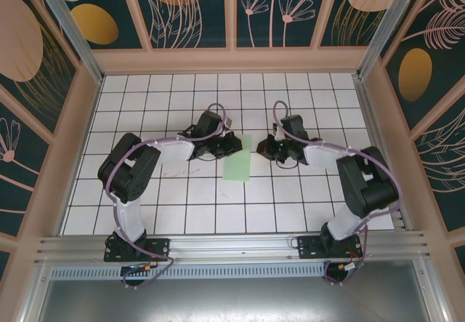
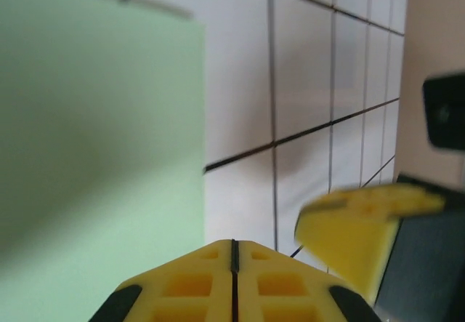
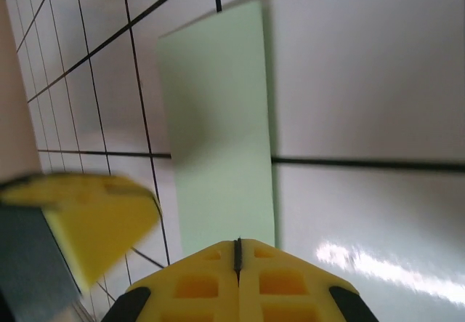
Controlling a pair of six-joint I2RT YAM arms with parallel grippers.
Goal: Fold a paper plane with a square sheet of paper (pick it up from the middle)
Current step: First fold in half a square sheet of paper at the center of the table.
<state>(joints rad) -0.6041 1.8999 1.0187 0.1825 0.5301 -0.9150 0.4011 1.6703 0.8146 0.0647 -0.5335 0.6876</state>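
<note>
Starting nearest: both arms bolted at the counter's near edge and bent inward toward the middle. Further in, find the square sheet of paper lying flat mid-counter, narrowed to a strip and so probably folded in half along its centre. At its far end, meet the left gripper and right gripper, tips facing and near each other, jaws pressed together on nothing. Likely closed for pressing a crease rather than grasping; no dart shape yet.
</note>
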